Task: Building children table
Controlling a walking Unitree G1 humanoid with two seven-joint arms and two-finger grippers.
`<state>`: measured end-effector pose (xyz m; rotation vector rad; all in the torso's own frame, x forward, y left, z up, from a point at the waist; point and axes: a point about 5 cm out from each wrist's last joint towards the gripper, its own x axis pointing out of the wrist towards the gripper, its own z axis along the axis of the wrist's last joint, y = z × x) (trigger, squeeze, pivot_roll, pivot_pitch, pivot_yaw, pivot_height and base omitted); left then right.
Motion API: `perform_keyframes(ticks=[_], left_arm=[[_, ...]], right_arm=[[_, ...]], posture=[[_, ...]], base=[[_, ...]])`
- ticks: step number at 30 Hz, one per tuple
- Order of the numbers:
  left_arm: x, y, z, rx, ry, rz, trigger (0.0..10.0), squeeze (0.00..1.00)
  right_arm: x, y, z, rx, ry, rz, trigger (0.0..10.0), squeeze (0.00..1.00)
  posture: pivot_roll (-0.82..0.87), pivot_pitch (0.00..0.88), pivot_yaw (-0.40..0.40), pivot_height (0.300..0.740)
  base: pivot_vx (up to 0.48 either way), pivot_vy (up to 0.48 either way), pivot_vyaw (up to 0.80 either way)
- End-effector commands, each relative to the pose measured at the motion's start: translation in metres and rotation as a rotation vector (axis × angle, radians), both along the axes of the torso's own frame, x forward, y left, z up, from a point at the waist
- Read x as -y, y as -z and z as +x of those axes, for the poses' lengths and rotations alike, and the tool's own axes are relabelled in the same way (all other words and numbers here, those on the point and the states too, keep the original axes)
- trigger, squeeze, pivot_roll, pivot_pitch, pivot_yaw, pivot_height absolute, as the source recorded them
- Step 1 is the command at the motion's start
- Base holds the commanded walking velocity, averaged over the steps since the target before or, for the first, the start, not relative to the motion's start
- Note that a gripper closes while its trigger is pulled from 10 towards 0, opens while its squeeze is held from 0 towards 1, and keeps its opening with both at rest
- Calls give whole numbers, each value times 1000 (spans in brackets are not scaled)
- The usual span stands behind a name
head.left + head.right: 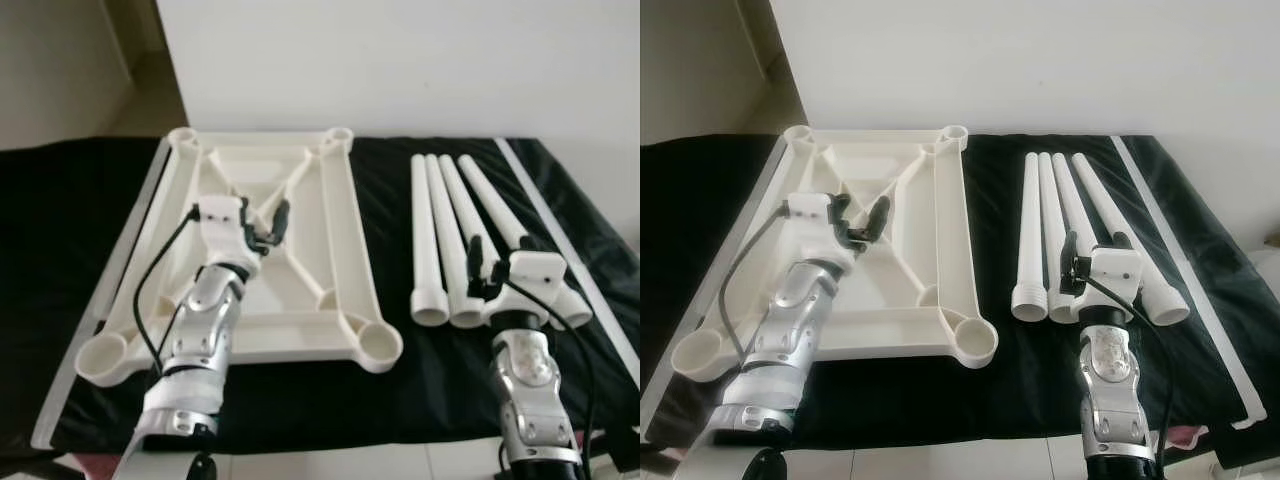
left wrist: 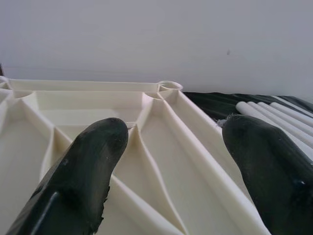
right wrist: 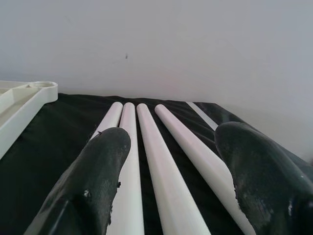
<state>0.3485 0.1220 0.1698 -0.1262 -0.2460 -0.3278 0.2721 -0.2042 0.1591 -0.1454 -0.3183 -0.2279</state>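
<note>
The left gripper (image 1: 268,224) has its two black fingers (image 2: 85,171) spread wide with nothing between them, poised above the ribbed underside of the white table top (image 1: 330,215); a diagonal rib runs just under the fingertips, and beyond them the far rim ends in a round corner socket (image 2: 169,85). The right gripper (image 1: 1095,249) likewise holds its fingers (image 3: 93,174) wide apart and empty, above the thick ends of the four white table legs (image 1: 1052,215). Seen from the right wrist, two legs lie between the fingers, one passes under one finger and another under the opposite finger — all four stretching away from the fingertips toward the wall. The legs lie side by side, close together at the far ends and fanning slightly at the near ones, where their open hollow ends (image 1: 431,305) face the robot. The table top lies upside down, well apart from the legs, with round sockets at its four corners and cross-bracing in the middle. Both rest on a black cloth (image 1: 385,180) that covers the low surface, with a pale stripe (image 1: 1160,215) running along its right part and another along the table top's left edge. Behind everything rises a plain white wall (image 1: 400,60), and at the far left a strip of beige floor (image 1: 150,95) shows beside a paler wall.
</note>
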Motion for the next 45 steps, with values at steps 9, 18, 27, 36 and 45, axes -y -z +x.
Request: perform_keyframes(ticks=[9, 18, 27, 36, 45], left_arm=[[2, 5, 0, -26, 2, -3, 10000, 0], [4, 6, 0, -34, 11, -12, 10000, 0], [5, 8, -1, -47, 31, -16, 10000, 0], [7, 8, -1, -53, 44, -18, 10000, 0], [9, 6, -2, -38, 58, -7, 10000, 0]], right_arm=[[2, 5, -2, -20, 15, -7, 10000, 0], [2, 4, -4, -11, 12, -7, 10000, 0], [0, 6, -5, -10, 1, -11, 10000, 0], [0, 8, -5, -13, 2, -11, 10000, 0], [-1, 9, -6, -9, 2, -10, 10000, 0]], posture=[[-38, 0, 21, 740], [-40, 0, 24, 740], [-38, 0, 28, 740], [-39, 0, 30, 740], [-39, 0, 35, 740]], base=[[0, 0, -749], [0, 0, -531], [0, 72, 0], [0, 387, 0], [0, 289, 0]])
